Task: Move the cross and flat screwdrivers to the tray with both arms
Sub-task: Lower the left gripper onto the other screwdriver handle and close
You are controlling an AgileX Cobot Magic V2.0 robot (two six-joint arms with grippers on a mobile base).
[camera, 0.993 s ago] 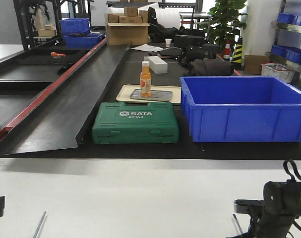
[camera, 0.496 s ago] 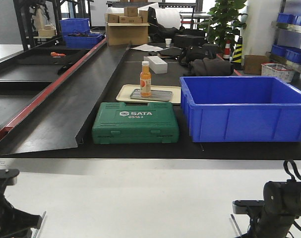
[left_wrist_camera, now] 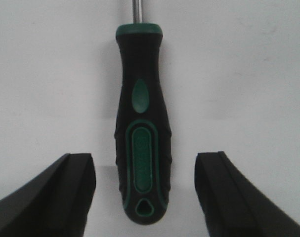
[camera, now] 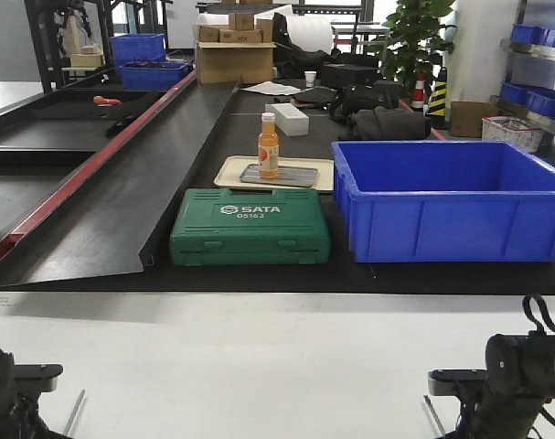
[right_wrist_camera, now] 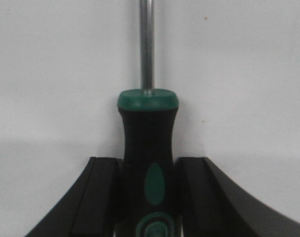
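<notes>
Screwdrivers' resting place: the wide white surface [camera: 259,366] in the foreground. Both tools lie on it, well apart, one near each lower corner of the front view.
Target tray: the wide grey metal tray shows in the front view, lying on a cream-coloured one. The cream-coloured rectangular tray [camera: 227,174] beyond the green plastic tool case [camera: 250,227] is not it.
Left arm: the black jointed left arm [camera: 5,398] sits low at the lower left edge, just beside a slim metal shaft.
Right arm: the black jointed right arm [camera: 524,366] sits low at the lower right edge.
Left hand: the left hand [left_wrist_camera: 146,165] is spread wide, its black fingers [left_wrist_camera: 65,197] flanking the handle with clear gaps. It grips nothing.
Right hand: the right hand [right_wrist_camera: 147,170] is closed on the handle, with both fingers [right_wrist_camera: 98,197] against its sides.
Left screwdriver: the black-and-green-handled left screwdriver [left_wrist_camera: 142,143] lies flat, centred between the fingers, shaft pointing away.
Right screwdriver: the matching right screwdriver [right_wrist_camera: 149,143] is pinched at mid-handle. Going by its shadow, it has apparently not been lifted yet.
Cross or flat: the tips are out of view, so I cannot tell.
Step in hand: grasping. The right side looks done and the left is not yet closed.
Next move: the left fingers need to close squarely on the handle. Both arms then lift level and carry the tools to the tray.
</notes>
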